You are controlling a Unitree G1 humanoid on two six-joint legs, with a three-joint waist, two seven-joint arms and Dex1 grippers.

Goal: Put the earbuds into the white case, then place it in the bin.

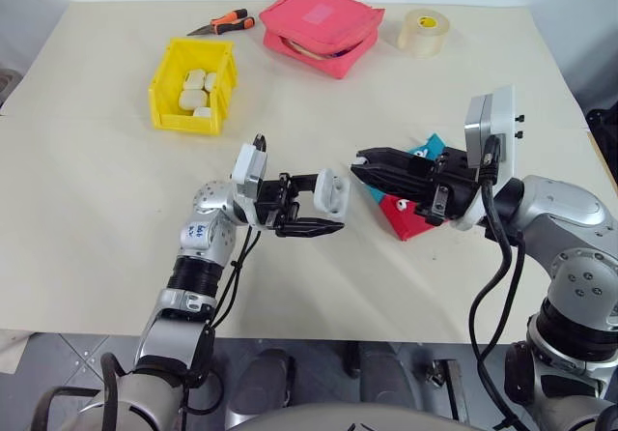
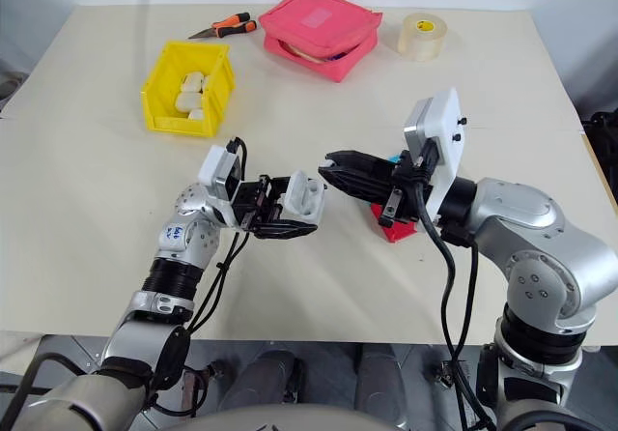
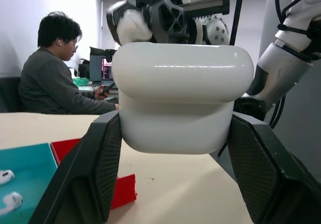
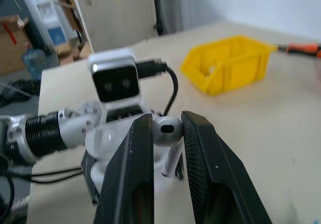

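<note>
Left pincer (image 1: 323,209) clamped on the white case (image 1: 331,192) above the surface (image 1: 97,209), right pincer (image 1: 359,168) just beside it pinching an earbud (image 4: 167,129), red tray (image 1: 398,216) beneath, yellow bin (image 1: 193,85) farther back, pink pouch (image 1: 321,27) and tape roll (image 1: 424,31) beyond.

The two head views look forward and down from above the beige tabletop (image 1: 97,209), taking in its whole width; both share the bright yellow plastic bin (image 1: 191,85) at eleven o'clock and the pink zip pouch (image 2: 319,31) at twelve. The left wrist view sits low and very near, looking level along the black-fingered left gripper (image 3: 175,148) toward a seated person (image 3: 55,83). The right wrist view looks along the right gripper (image 4: 167,138), close in, sharing the bin.
</note>
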